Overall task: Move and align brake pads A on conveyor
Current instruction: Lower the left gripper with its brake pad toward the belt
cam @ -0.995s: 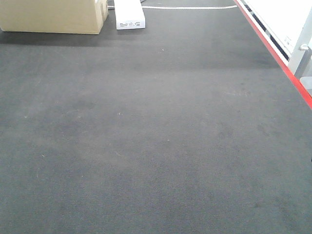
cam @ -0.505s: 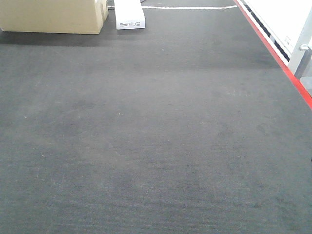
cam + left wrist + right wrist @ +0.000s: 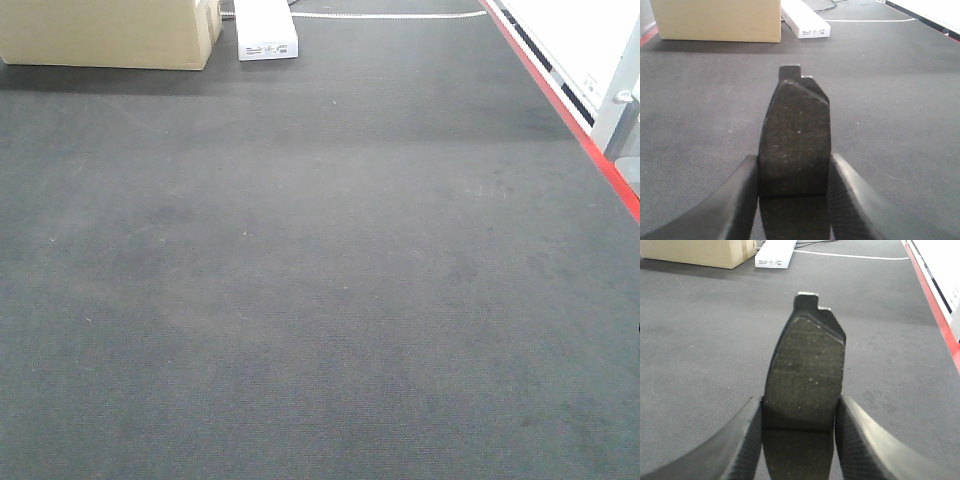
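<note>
The left claw (image 3: 794, 176) clamped one brake pad (image 3: 795, 132), the right claw (image 3: 799, 416) a second brake pad (image 3: 805, 367); the conveyor (image 3: 320, 300) ahead stayed bare, none laid yet.

I see rough, gritty, speckled brake pads (image 3: 795, 135) (image 3: 805, 370), a finely ribbed, carpet-like matt conveyor (image 3: 320, 300), and a plain matt cardboard box (image 3: 100, 35).

The conveyor (image 3: 320, 300) fills the front view as a dark charcoal, finely ribbed belt, with a red strip (image 3: 560, 100) along its right edge. In the left wrist view the first pad (image 3: 795, 130), flat, dark grey and speckled, is clamped between the fingers of the left hand (image 3: 795, 160). Its notched end points to the top of the frame. The second pad (image 3: 805, 370) sits likewise in the right hand (image 3: 800, 401). A thin groove crosses each pad low in the frame.
</note>
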`<state>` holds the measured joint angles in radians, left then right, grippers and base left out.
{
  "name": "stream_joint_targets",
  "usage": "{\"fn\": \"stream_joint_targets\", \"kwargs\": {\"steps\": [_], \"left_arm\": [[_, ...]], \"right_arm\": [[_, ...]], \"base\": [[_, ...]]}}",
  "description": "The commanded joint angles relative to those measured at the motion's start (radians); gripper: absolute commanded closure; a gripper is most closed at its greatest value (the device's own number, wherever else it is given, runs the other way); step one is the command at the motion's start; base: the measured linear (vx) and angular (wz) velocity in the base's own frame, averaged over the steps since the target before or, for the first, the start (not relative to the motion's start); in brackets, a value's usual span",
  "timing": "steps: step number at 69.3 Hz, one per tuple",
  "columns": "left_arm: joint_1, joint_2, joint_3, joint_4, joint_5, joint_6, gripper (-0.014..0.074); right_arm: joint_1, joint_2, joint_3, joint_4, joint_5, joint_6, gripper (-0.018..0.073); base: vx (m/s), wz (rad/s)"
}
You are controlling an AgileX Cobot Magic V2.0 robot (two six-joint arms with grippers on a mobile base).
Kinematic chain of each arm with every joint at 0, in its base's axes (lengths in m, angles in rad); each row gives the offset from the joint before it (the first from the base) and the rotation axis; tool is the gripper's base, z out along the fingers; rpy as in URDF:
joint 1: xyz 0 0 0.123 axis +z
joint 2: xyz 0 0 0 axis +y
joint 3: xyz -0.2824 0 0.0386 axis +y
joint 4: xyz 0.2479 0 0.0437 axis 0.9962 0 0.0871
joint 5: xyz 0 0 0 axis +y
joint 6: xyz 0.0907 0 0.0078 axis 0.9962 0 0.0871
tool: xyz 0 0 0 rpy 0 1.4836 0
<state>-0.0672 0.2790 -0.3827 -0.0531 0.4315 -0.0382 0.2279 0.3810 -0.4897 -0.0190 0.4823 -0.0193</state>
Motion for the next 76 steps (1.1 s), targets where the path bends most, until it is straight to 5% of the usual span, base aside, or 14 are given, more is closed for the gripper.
{"fn": "stream_joint_targets", "kwargs": {"steps": [1, 16, 33, 52, 76], "left_arm": [[-0.006, 0.007, -0.031, -0.009, -0.095, -0.007, 0.0602], [-0.006, 0.042, -0.066, -0.018, -0.102, -0.035, 0.0602], [-0.006, 0.133, -0.132, -0.002, -0.091, 0.021, 0.0602], [-0.006, 0.466, -0.307, 0.038, 0.032, 0.016, 0.0594], [-0.006, 0.882, -0.468, 0.116, 0.121, -0.123, 0.0586]], "right_arm": [[-0.004, 0.007, -0.031, -0.005, -0.099, -0.008, 0.0564], [-0.004, 0.007, -0.031, -0.005, -0.099, -0.008, 0.0564], [-0.004, 0.007, -0.031, -0.005, -0.099, -0.008, 0.0564], [-0.004, 0.007, -0.031, -0.005, -0.099, -0.008, 0.0564], [-0.004, 0.007, -0.031, -0.005, -0.099, -0.008, 0.0564]], "base": [[0.0, 0.0], [0.0, 0.0], [0.0, 0.0], [0.0, 0.0], [0.0, 0.0]]}}
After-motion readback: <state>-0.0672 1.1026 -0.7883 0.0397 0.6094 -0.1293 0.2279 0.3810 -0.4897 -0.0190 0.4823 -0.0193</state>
